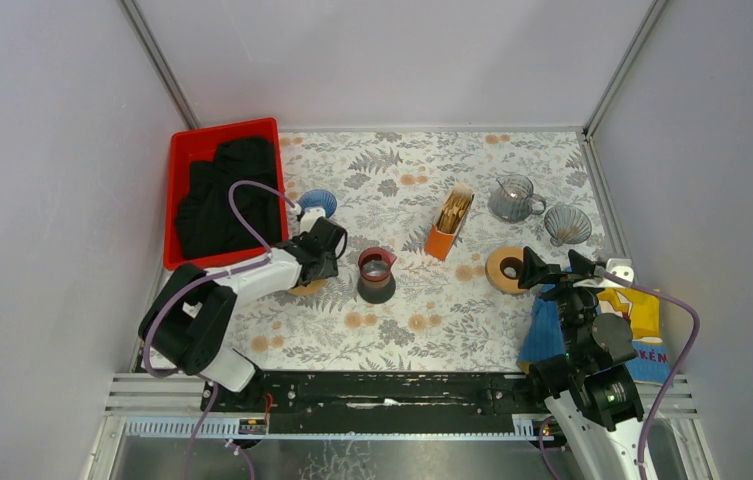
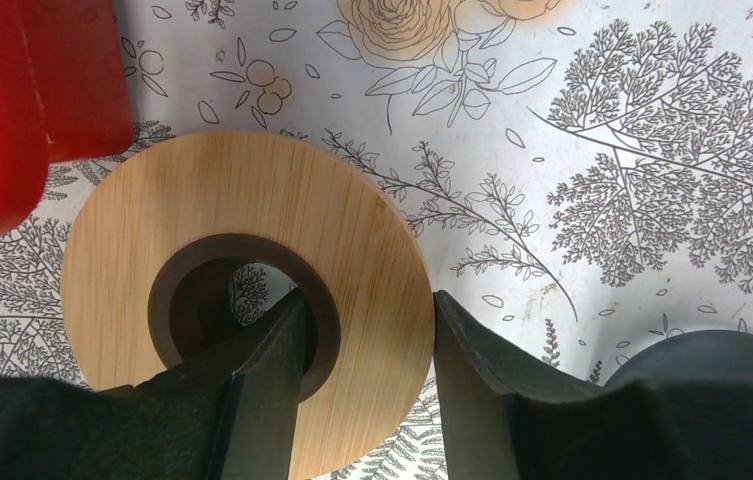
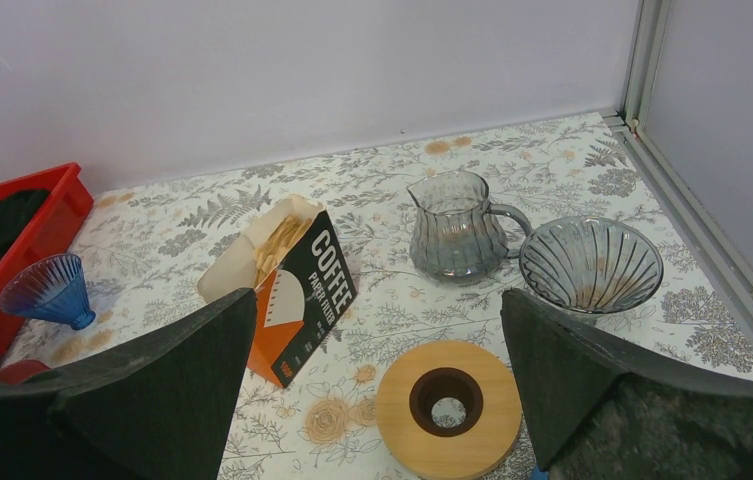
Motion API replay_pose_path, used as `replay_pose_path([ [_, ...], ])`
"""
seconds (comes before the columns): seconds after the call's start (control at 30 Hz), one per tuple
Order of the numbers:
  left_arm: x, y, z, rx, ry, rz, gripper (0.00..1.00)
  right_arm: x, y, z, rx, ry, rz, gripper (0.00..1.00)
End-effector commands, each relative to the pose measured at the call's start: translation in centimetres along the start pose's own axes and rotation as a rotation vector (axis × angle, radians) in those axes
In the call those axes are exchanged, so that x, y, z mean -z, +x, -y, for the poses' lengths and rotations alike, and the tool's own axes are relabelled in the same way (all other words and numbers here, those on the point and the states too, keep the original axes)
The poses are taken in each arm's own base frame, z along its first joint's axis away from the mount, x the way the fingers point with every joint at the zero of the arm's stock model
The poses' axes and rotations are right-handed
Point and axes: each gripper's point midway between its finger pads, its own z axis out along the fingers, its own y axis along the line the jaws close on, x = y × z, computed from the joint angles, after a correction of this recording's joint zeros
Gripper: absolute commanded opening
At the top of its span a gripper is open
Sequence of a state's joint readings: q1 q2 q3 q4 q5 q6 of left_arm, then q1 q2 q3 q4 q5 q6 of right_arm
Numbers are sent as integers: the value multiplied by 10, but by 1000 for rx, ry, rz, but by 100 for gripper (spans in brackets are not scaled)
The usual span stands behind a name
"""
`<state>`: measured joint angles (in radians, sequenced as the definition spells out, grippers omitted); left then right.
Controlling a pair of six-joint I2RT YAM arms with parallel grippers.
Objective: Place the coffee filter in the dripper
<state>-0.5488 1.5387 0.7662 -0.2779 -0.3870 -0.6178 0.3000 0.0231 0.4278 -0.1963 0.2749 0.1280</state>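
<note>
Still groundwork, I'd say. The left gripper [image 2: 367, 300] straddles the round bamboo ring [image 2: 242, 190], one finger through its hole; whether it is pinching I cannot tell. The right gripper [image 3: 379, 297] hangs spread, empty. The paper coffee filters [image 1: 454, 210] sit mid-table in their orange carton [image 1: 442, 240], untouched. Next needs a firm pinch before any lift.

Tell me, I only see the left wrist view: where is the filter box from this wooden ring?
Observer: The orange filter box stands mid-table, to the right, past the dark carafe.
Operator: Any dripper close by?
Observer: A blue dripper sits just beyond the left hand, toward the back wall.
Operator: And the other arm?
Observer: The right hand is open, hovering near a second wooden ring.
</note>
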Motion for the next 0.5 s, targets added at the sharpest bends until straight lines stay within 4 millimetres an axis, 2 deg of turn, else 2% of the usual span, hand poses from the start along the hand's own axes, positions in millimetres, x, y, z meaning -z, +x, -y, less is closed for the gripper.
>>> replay_pose_path([
  [0.0, 10, -12, 1, 35, 25, 41, 36, 1, -18, -4, -18, -16, 66, 99],
  [0.23, 36, -21, 2, 35, 74, 50, 33, 1, -18, -4, -20, -19, 71, 99],
  [0.47, 78, -43, 18, 17, 198, 70, 32, 2, -19, -4, -21, -22, 72, 99],
])
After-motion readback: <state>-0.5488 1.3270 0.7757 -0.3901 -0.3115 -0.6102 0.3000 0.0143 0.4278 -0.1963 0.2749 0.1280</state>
